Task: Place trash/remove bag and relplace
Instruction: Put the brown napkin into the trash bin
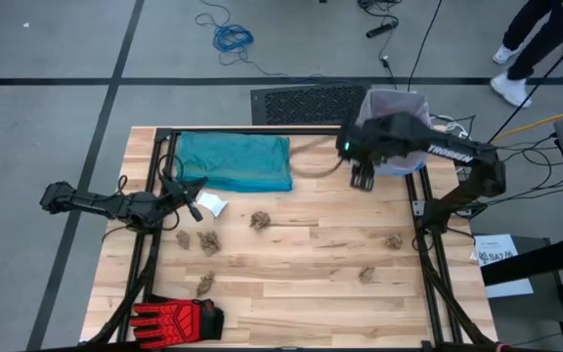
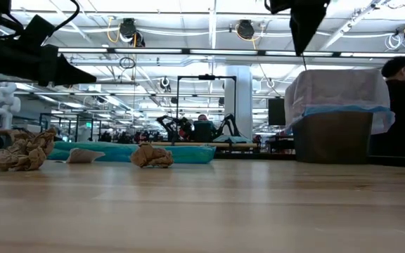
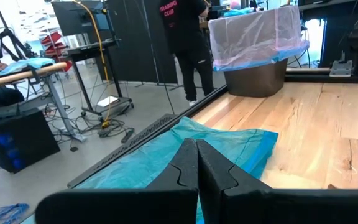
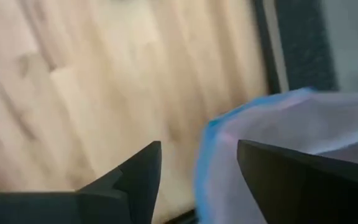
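The bag, a pale lilac liner with a blue rim, lines the dark bin at the table's far right corner. A teal-green bag lies flat at the far side. Several crumpled brown trash wads lie scattered on the wood. My right gripper hangs open above the table just beside the bin's left rim, pointing steeply down, with nothing between its fingers. My left gripper is shut and level at the table's left, pointing toward the teal bag.
A red-and-black glove lies at the near left corner. A small white scrap rests by the left gripper. Black frame rails run along the table's left and right sides. A person stands beyond the far edge.
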You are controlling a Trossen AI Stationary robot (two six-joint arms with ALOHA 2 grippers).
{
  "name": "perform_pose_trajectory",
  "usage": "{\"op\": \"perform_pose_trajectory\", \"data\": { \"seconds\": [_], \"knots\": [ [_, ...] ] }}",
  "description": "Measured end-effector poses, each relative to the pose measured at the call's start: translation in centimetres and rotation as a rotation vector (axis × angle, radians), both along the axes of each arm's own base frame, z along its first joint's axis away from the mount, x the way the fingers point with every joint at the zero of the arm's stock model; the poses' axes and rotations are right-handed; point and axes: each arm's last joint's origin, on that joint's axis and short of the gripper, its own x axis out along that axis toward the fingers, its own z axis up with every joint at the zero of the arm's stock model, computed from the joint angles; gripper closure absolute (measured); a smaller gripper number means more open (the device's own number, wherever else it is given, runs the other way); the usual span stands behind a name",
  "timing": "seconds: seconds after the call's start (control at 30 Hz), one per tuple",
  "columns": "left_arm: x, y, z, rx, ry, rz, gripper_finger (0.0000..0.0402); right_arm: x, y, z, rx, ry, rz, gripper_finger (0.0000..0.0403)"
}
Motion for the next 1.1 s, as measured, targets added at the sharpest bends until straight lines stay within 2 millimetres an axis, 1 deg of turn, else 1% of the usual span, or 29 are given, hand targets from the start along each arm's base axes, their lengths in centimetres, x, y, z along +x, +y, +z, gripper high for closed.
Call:
{"op": "perform_pose_trajectory", "data": {
  "seconds": [0.1,0.2,0.27,0.37,0.5,0.67,0.77,0.87,0.93,1.1],
  "knots": [
    [0.0,0.0,0.0,0.000,0.000,0.000,0.0401,0.4,2.4,-2.5,0.060,0.072,0.007,0.0206],
    [0.0,0.0,0.0,0.000,0.000,0.000,0.0401,0.9,5.0,-5.5,0.128,0.108,0.015,0.0206],
    [0.0,0.0,0.0,0.000,0.000,0.000,0.0401,1.2,7.2,-7.6,0.165,0.110,0.034,0.0206],
    [0.0,0.0,0.0,0.000,0.000,0.000,0.0401,1.1,10.9,-10.1,0.234,0.095,0.070,0.0206],
    [0.0,0.0,0.0,0.000,0.000,0.000,0.0401,0.2,15.1,-12.0,0.297,0.071,0.044,0.0206],
    [0.0,0.0,0.0,0.000,0.000,0.000,0.0401,-0.4,19.4,-13.3,0.371,-0.047,0.048,0.0206],
    [0.0,0.0,0.0,0.000,0.000,0.000,0.0401,-1.2,20.9,-14.4,0.373,-0.075,0.046,0.0206],
    [0.0,0.0,0.0,0.000,0.000,0.000,0.0401,-2.1,21.7,-15.8,0.354,-0.034,0.044,0.0201],
    [0.0,0.0,0.0,0.000,0.000,0.000,0.0401,-2.6,21.9,-16.7,0.339,-0.007,0.045,0.0191],
    [0.0,0.0,0.0,0.000,0.000,0.000,0.0401,-2.5,22.3,-18.0,0.317,0.026,0.046,0.0155]
  ]
}}
